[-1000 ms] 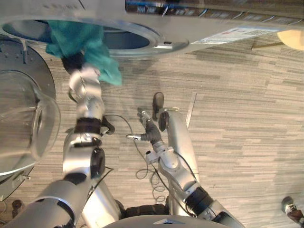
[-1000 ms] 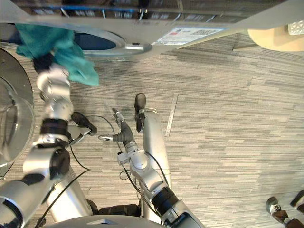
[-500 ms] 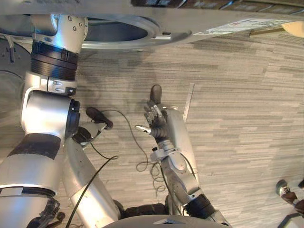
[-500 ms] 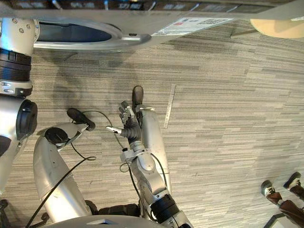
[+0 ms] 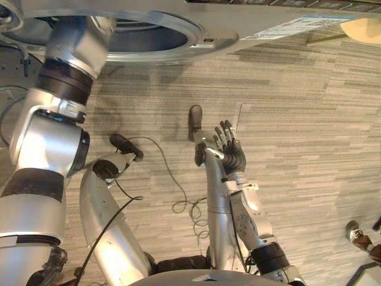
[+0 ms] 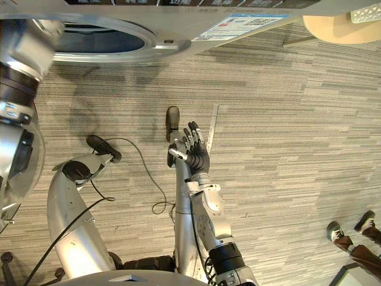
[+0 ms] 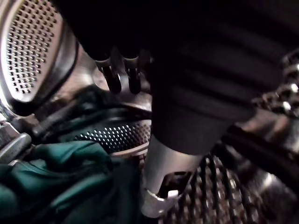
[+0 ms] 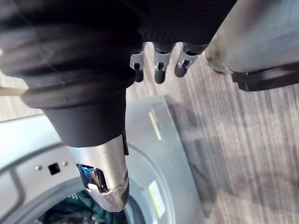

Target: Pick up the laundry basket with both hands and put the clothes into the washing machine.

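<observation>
Right hand (image 5: pixel 231 154) is raised over the wood-look floor (image 5: pixel 309 119) in the middle of the room, fingers straight and spread, holding nothing. From the head's left eye, the washing machine (image 5: pixel 256 21) runs along the far edge with its round opening (image 5: pixel 149 36) at the far left, and the left arm goes up into that opening. Bare floor lies to the right of the raised hand.

From the right eye, a pale round top (image 6: pixel 339 27) sits at the far right corner beside the machine, and a person's shoes (image 6: pixel 345 238) stand at the near right edge, well apart from the robot.

Along the left wrist, the left hand (image 7: pixel 114 77) is inside the perforated drum (image 7: pixel 32 51), fingers loose and empty. The teal clothes (image 7: pixel 56 172) lie heaped in the drum just beside it.

Along the right wrist, the straight fingers (image 8: pixel 159 65) point over the floor, with the machine's grey front close by.
</observation>
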`<state>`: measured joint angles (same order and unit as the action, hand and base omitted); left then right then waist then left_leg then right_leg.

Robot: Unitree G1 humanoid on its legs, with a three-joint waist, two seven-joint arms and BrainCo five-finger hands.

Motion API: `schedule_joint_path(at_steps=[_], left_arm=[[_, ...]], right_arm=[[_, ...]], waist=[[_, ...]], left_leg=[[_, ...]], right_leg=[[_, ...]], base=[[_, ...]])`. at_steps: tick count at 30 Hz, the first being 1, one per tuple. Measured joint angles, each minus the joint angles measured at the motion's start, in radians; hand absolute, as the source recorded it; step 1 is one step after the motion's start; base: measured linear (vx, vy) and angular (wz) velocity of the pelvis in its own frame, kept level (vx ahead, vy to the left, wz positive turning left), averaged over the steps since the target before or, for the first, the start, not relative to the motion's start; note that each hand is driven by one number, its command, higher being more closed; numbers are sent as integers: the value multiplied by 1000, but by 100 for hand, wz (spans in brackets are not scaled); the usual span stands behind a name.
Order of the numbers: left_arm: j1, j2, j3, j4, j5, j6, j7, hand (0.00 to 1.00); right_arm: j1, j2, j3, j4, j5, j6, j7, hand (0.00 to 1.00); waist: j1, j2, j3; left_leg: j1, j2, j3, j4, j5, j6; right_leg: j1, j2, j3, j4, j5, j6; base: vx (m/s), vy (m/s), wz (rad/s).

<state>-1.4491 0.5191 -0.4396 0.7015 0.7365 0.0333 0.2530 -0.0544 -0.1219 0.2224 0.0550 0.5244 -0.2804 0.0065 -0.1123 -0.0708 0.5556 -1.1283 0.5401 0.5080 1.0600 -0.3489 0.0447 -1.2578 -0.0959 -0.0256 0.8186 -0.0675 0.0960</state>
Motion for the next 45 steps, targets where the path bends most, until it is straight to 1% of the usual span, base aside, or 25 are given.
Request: schedule_joint_path(at_steps=[2, 4, 7, 10, 13, 15, 17, 19, 23, 26, 28, 29, 31, 32, 33, 34, 35, 37, 38, 40, 41, 42, 43, 44, 45], left_arm=[[32, -43, 24, 0, 14, 3, -16, 0], [52, -99, 124, 1, -28, 19, -19, 0], [52, -164, 324, 10, -300, 59, 11, 0], [48, -163, 381, 12, -572, 51, 57, 0], [51, -164, 393, -24, -717, 26, 77, 0], [108, -156, 398, -118, -746, 8, 86, 0], [227, -162, 399, -220, -754, -25, 91, 0], [426, -211, 404, -273, -754, -43, 86, 0], [953, -386, 385, -295, -783, -44, 17, 0], [1214, -496, 312, -297, -813, -44, -42, 0], [1382, -540, 229, -303, -890, -56, -111, 0], [1414, -543, 210, -315, -909, -58, -125, 0], [1528, -539, 152, -370, -1011, -87, -180, 0], [1547, -533, 143, -377, -1033, -94, -193, 0], [1573, -524, 137, -380, -1075, -113, -212, 0], [1591, -522, 136, -380, -1096, -121, -224, 0], [1618, -523, 135, -379, -1109, -125, -237, 0], [1639, -520, 131, -370, -1108, -128, -243, 0], [1636, -519, 125, -361, -1107, -128, -243, 0], [1618, -518, 124, -338, -1105, -129, -238, 0], [1596, -513, 124, -316, -1099, -128, -234, 0], [1579, -505, 123, -304, -1086, -128, -234, 0], [1559, -481, 119, -287, -1061, -128, -231, 0], [1561, -461, 120, -287, -1034, -128, -232, 0], [1561, -458, 123, -289, -1020, -128, -232, 0]], right_arm=[[3, -17, 0, 3, 2, 0, 3, 0], [7, -30, 0, 3, 1, 0, 3, 0], [18, -51, -1, 3, -3, 0, 2, 0], [18, -57, -3, 3, -5, 9, 0, 0], [18, -57, -23, 7, -13, 23, -11, 0], [18, -56, -28, 12, -18, 23, -18, 0], [17, -51, -29, 26, -21, 25, -36, 0], [16, -49, -31, 52, -27, 52, -56, 0], [14, -28, -23, 117, -105, 134, -94, 0], [37, -26, -15, 127, -161, 159, -118, 0], [59, -31, -16, 126, -181, 157, -121, 0], [65, -36, -16, 126, -183, 157, -122, 0], [113, -52, -35, 142, -219, 153, -123, 0], [124, -52, -40, 161, -219, 153, -122, 0], [142, -45, -49, 200, -225, 148, -120, 0], [162, -45, -60, 221, -245, 148, -118, 0], [195, -45, -79, 237, -258, 146, -117, 0], [233, -39, -110, 275, -258, 142, -114, 0], [243, -29, -123, 299, -258, 143, -114, 0], [261, -12, -141, 330, -257, 146, -110, 0], [268, 0, -151, 347, -256, 146, -108, 0], [266, 6, -153, 363, -257, 146, -106, 0], [272, 26, -161, 392, -257, 153, -105, 0], [295, 45, -169, 391, -256, 153, -105, 0], [311, 53, -176, 382, -257, 152, -105, 0]], waist=[[0, 0, 0], [-1, 0, 0], [-3, 0, 0], [-2, 0, 0], [1, 1, 0], [5, 2, 1], [11, 4, 2], [32, 12, 3], [73, 40, 1], [102, 75, -2], [104, 102, -13], [107, 106, -18], [112, 138, -95], [111, 142, -126], [103, 149, -179], [103, 163, -214], [102, 173, -250], [82, 194, -301], [70, 191, -315], [52, 185, -340], [37, 194, -353], [30, 180, -355], [25, 127, -359], [9, 98, -363], [4, 89, -363]], left_leg=[[-1, 0, -1, 0, 1, -1], [-4, 0, -6, 1, 4, -2], [-6, -6, -19, 1, 11, -5], [-14, -12, -41, -1, 23, -11], [-23, -30, -55, -22, 44, -13], [-19, -38, -65, -27, 51, -16], [1, -39, -70, -26, 53, -18], [63, -39, -63, -40, 54, -23], [279, -40, -26, -108, 56, -54], [444, -48, -9, -180, 70, -79], [632, -94, 8, -320, 122, -86], [679, -109, 13, -355, 132, -83], [794, -152, 16, -476, 173, -67], [824, -170, 24, -529, 205, -83], [841, -171, 21, -463, 205, -62], [875, -169, -1, -394, 196, -86], [935, -176, -44, -336, 169, -133], [1013, -233, -139, -381, 117, -217], [1039, -256, -180, -427, 99, -238], [1090, -296, -190, -562, 58, -226], [1148, -328, -147, -715, 23, -184], [1167, -350, -134, -770, 17, -175], [1179, -396, -93, -810, 44, -156], [1190, -424, -70, -812, 42, -144], [1199, -434, -55, -804, 37, -136]], right_leg=[[-1, 0, 0, 4, 0, 0], [-1, -1, -4, 7, -1, -2], [0, -7, -12, 25, -12, -10], [0, -16, -27, 41, -27, -21], [0, -32, -43, 49, -35, -27], [5, -38, -45, 63, -40, -31], [24, -40, -48, 76, -52, -35], [73, -36, -48, 69, -62, -38], [254, -16, -39, 22, -84, -46], [415, -2, -46, -39, -93, -62], [603, -14, -73, -132, -92, -63], [643, -17, -78, -150, -92, -63], [756, -24, -98, -206, -94, -72], [778, -35, -105, -242, -81, -86], [829, -42, -128, -314, -54, -94], [869, -29, -129, -360, -30, -91], [910, 0, -124, -415, -6, -87], [941, 34, -110, -474, 25, -82], [946, 46, -96, -504, 49, -78], [947, 67, -53, -602, 128, -67], [947, 85, -8, -688, 212, -53], [945, 86, 13, -720, 241, -47], [951, 62, 62, -788, 294, -33], [971, 48, 86, -838, 316, -24], [980, 44, 96, -851, 317, -23]], base=[[-40, 22, 2], [-41, 18, 4], [-52, 5, 11], [-51, -19, 18], [-49, -21, 26], [-30, -25, 17], [-25, -36, 9], [-39, -58, -4], [-23, -87, -15], [84, -82, -9], [137, -78, 24], [138, -91, 25], [125, -115, 26], [166, -86, 36], [188, -70, 18], [209, -62, -6], [135, -48, -36], [70, 55, -43], [4, 126, -63], [-62, 136, -81], [-97, 136, -80], [-173, 169, -101], [-270, 170, -77], [-265, 164, -75], [-204, 130, -78]])
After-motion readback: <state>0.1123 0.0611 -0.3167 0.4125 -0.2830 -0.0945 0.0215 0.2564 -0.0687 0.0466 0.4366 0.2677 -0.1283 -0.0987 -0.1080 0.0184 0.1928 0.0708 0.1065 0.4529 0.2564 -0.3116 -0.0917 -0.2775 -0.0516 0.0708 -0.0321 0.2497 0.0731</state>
